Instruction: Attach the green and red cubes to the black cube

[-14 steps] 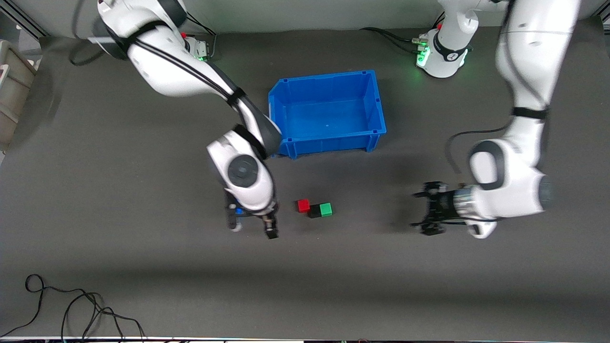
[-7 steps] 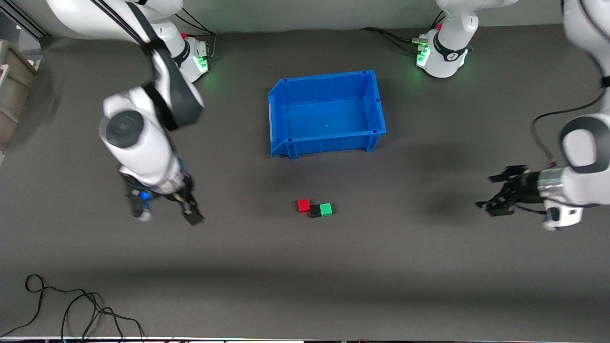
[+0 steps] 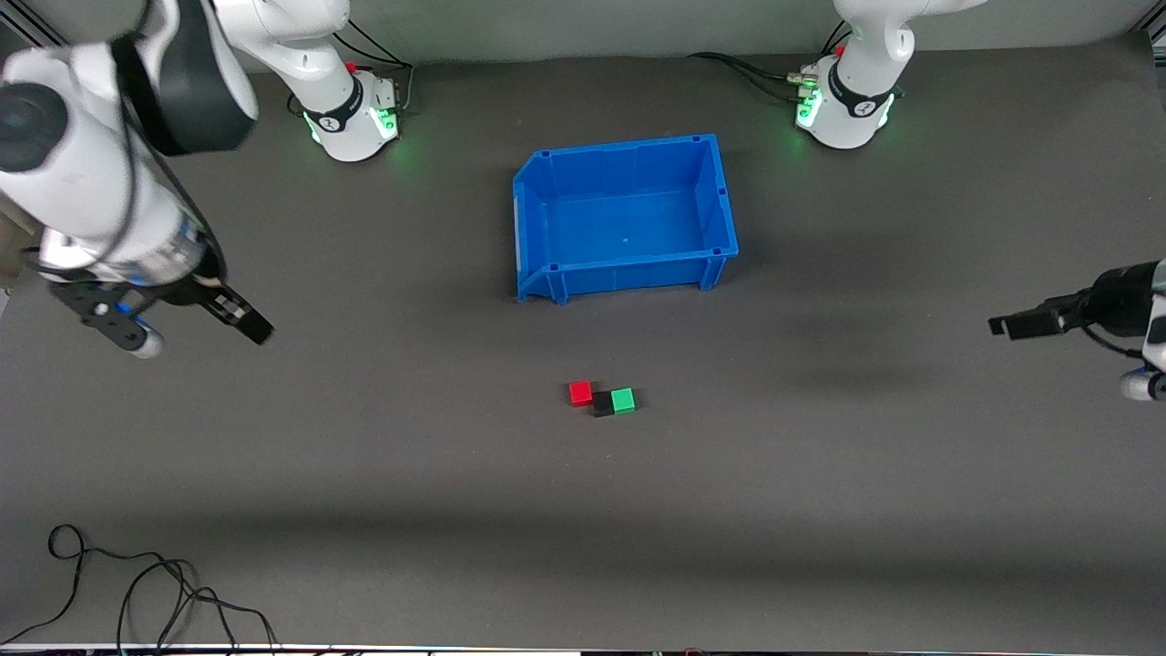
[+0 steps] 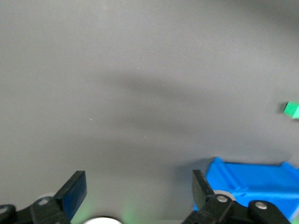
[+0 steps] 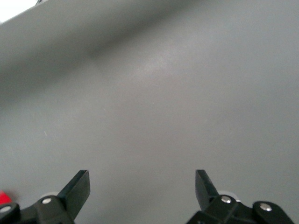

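The red cube point(image 3: 580, 393), black cube point(image 3: 602, 404) and green cube point(image 3: 623, 399) sit touching at frame centre, seemingly joined. Left hand point(image 3: 1020, 324) and right hand point(image 3: 187, 333), fingers apart, hang empty at the frame's edges; best keep both clear.

No text, label, brand or number can be read anywhere.
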Controlling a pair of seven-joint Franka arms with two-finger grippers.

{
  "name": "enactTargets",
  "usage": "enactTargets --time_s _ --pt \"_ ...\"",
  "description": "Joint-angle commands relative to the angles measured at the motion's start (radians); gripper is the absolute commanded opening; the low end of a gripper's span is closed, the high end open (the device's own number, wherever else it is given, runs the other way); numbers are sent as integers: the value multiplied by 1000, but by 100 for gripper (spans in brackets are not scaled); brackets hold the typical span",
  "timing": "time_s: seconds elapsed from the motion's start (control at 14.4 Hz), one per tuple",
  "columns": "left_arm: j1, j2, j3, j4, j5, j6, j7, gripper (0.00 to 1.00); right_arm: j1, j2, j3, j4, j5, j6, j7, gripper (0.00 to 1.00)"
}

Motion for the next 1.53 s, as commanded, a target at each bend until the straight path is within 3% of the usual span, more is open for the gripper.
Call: enactTargets --time_s 0.0,0.14,0.28,0.56,0.7,1.46 --pt "-54 -82 -3 -14 66 -21 106 100 -64 -63 14 -15 85 -43 -183 100" --pt "-69 -137 -3 -46 68 5 122 100 -106 -86 12 1 161 -91 -278 100" --pt "-108 -186 -3 -73 98 37 121 100 -121 -109 8 22 175 -140 -390 100" --pt "-137 -261 -5 -159 132 117 118 100 -121 -78 3 114 178 -244 -441 100" --pt "-134 -307 -20 -228 137 162 118 100 -121 -49 -5 148 233 -266 -441 100" --pt "-134 -300 -25 -181 140 76 121 100 -115 -24 -8 153 196 -217 -473 100"
